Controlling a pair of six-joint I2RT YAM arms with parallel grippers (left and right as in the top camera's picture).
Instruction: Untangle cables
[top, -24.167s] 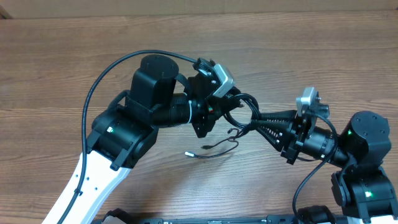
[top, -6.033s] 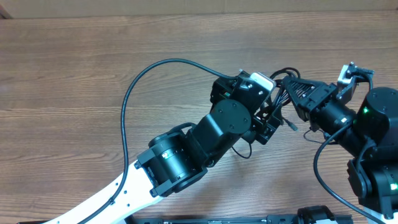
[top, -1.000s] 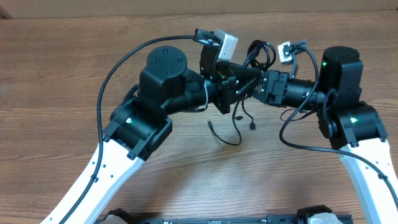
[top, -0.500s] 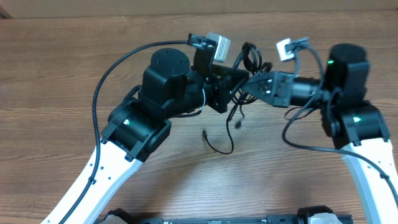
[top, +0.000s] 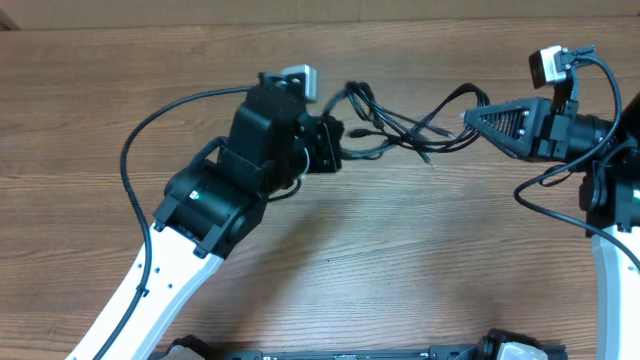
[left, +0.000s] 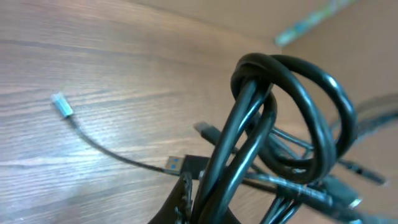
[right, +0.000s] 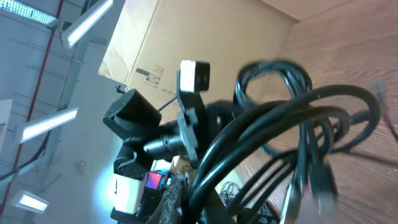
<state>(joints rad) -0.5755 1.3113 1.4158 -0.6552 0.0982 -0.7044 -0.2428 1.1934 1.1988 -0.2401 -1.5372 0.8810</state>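
Newly drawn apart, left end effector (top: 338, 150) and right end effector (top: 466, 118) each pinch the cables (top: 397, 128) stretched between them.

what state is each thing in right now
cables: tangled in a looped bunch, strung between the two pincers
left pincer: shut on the cables
right pincer: shut on the cables
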